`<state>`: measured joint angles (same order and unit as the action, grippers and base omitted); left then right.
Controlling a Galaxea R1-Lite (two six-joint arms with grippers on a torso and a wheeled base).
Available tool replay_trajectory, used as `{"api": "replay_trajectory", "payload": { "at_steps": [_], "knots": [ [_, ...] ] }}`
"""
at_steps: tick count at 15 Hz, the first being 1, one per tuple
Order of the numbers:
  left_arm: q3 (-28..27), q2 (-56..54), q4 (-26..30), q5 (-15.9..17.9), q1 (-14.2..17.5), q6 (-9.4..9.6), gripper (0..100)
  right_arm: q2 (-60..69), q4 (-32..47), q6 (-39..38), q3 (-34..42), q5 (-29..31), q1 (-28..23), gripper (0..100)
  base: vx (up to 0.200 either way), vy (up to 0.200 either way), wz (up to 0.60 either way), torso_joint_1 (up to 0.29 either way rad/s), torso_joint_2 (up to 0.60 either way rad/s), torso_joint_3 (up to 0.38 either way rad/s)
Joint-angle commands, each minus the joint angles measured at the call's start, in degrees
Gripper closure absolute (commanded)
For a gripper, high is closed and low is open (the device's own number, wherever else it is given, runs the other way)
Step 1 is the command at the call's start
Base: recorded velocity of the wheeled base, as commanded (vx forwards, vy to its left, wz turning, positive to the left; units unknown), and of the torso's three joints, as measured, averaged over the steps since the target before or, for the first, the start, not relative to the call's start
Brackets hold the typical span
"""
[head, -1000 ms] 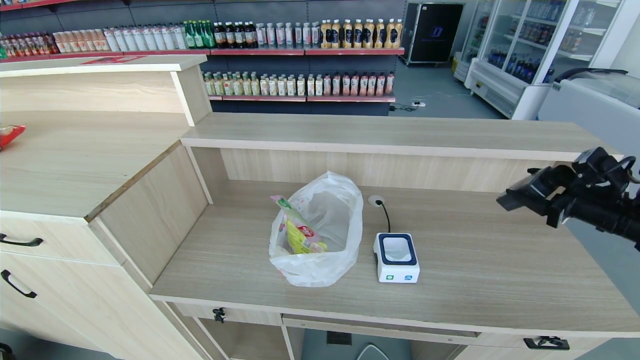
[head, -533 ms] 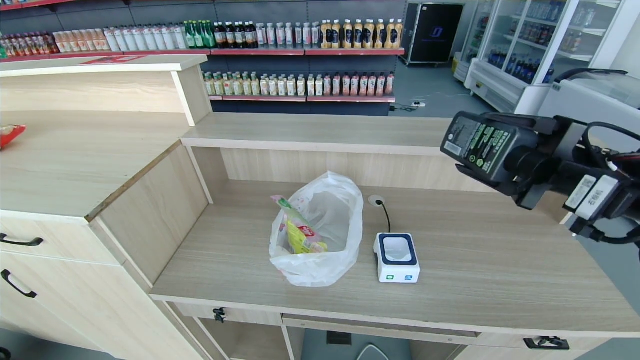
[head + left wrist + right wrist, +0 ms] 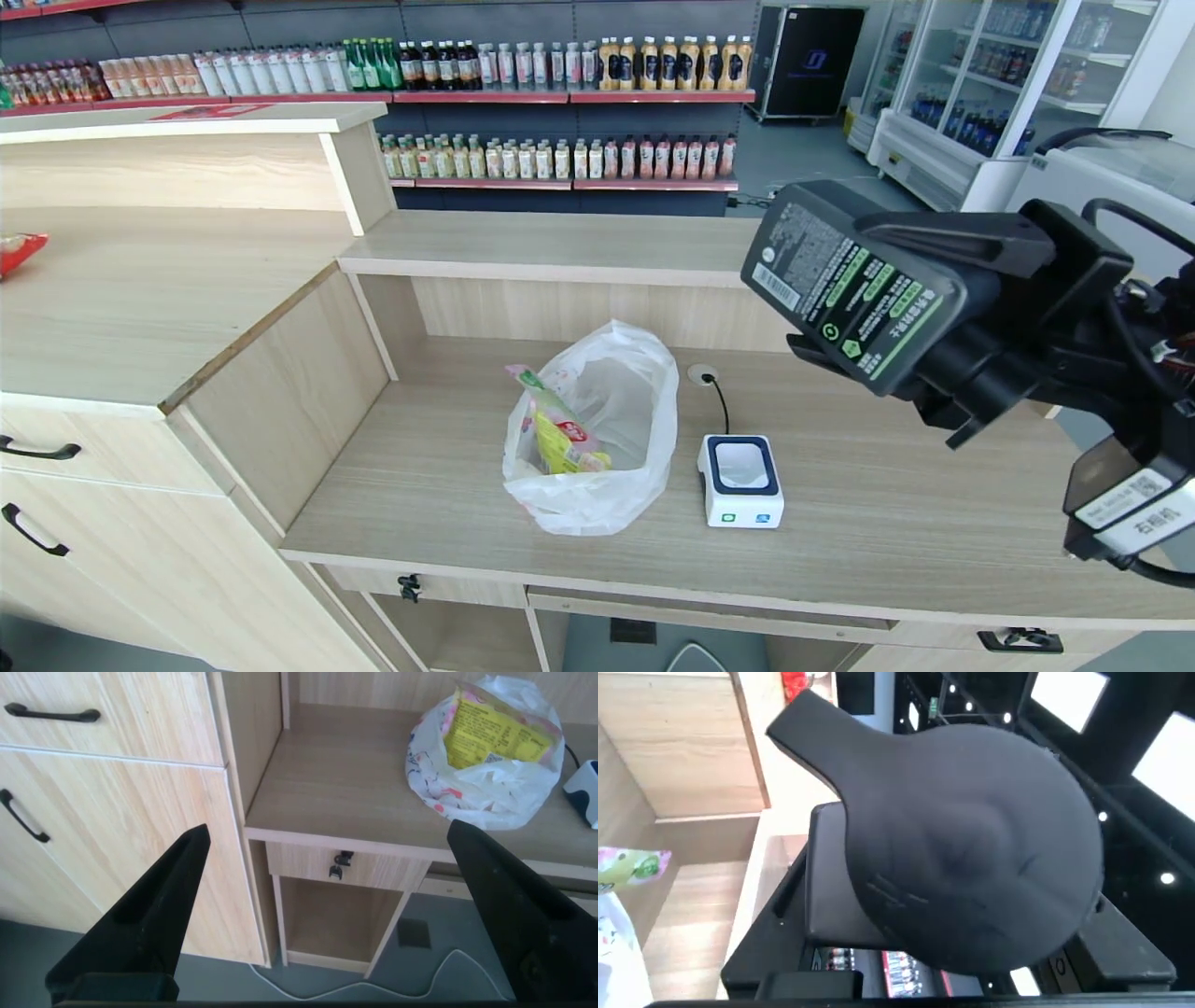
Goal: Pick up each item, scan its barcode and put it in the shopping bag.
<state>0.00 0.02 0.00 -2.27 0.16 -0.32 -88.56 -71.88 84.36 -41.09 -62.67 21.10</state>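
Pinching what, that right gripper (image 3: 836, 285)? asks one.

A black pump bottle, answers the other; one finger lies across its top and one under it; it hangs tilted in the air over the right part of the counter (image 3: 934, 551), label side up, well apart from the scanner (image 3: 740, 481); it hides part of the upper ledge (image 3: 597, 245).

And around it?

The shopping bag (image 3: 635, 392) stands open just left of the scanner, a yellow-green snack packet (image 3: 560, 434) inside; a cable (image 3: 721, 406) runs from the scanner to a hole in the counter; shelves of bottles (image 3: 560, 93) line the wall behind; a red packet (image 3: 19, 250) lies on the higher counter at far left.

The left gripper (image 3: 327, 835)?

Spread wide with nothing between its fingers; beside the drawers (image 3: 103, 765), above counter level.
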Motion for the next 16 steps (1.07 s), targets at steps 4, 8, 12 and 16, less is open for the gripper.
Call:
{"api": "replay_trajectory", "payload": {
  "at_steps": [4, 8, 12, 16],
  "knots": [
    [0.0, 0.0, 0.0, 0.0, 0.0, -0.03, 0, 7.4, 1.9, -0.1, 4.7, 0.4, 4.2, 100, 0.0, 0.0, 0.0, 0.0, 0.0, 0.0],
    [0.0, 0.0, 0.0, 0.0, 0.0, -0.03, 0, 12.3, 2.4, -0.3, 7.9, 0.4, 6.0, 100, 0.0, 0.0, 0.0, 0.0, 0.0, 0.0],
    [0.0, 0.0, 0.0, 0.0, 0.0, -0.03, 0, 13.4, 3.6, 0.3, 10.4, 0.5, 6.0, 100, 0.0, 0.0, 0.0, 0.0, 0.0, 0.0],
    [0.0, 0.0, 0.0, 0.0, 0.0, -0.03, 0, 11.9, 3.2, 0.4, 10.2, 2.6, 9.3, 100, 0.0, 0.0, 0.0, 0.0, 0.0, 0.0]
  ]
}}
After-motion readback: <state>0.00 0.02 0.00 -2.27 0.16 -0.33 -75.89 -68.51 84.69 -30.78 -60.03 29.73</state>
